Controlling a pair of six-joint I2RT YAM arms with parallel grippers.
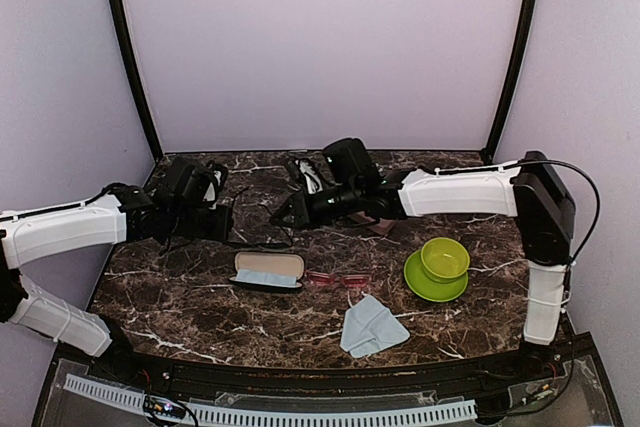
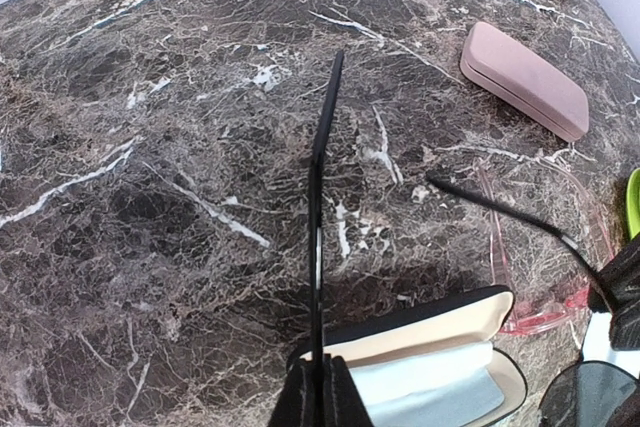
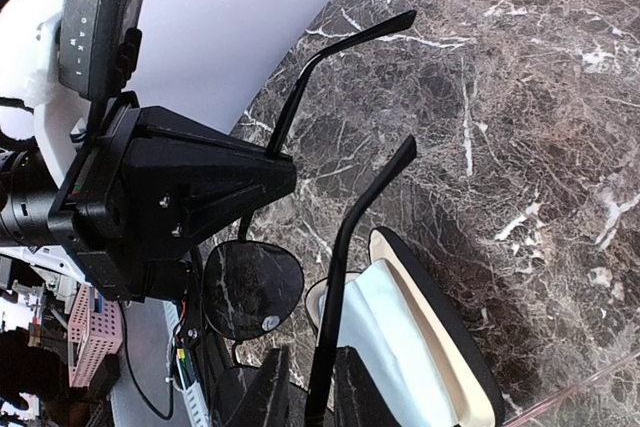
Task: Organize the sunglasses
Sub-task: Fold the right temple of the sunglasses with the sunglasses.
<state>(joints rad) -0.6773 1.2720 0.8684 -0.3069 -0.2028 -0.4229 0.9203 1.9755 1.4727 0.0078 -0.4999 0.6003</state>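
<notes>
Pale lilac walls (image 1: 320, 47) at twelve o'clock, black poles (image 1: 132, 57) at ten and two, dark marble table (image 1: 180, 297) evenly lit.

Polished marble-look table (image 1: 200, 307) — glossy black sunglasses (image 3: 252, 287), translucent pink plastic sunglasses (image 1: 336, 279), blue cloth (image 1: 371, 328).

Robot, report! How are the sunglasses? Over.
Left gripper shut on black sunglasses. Right gripper straddles other temple, grip unclear. Pink sunglasses on table. Open case beneath.
</notes>
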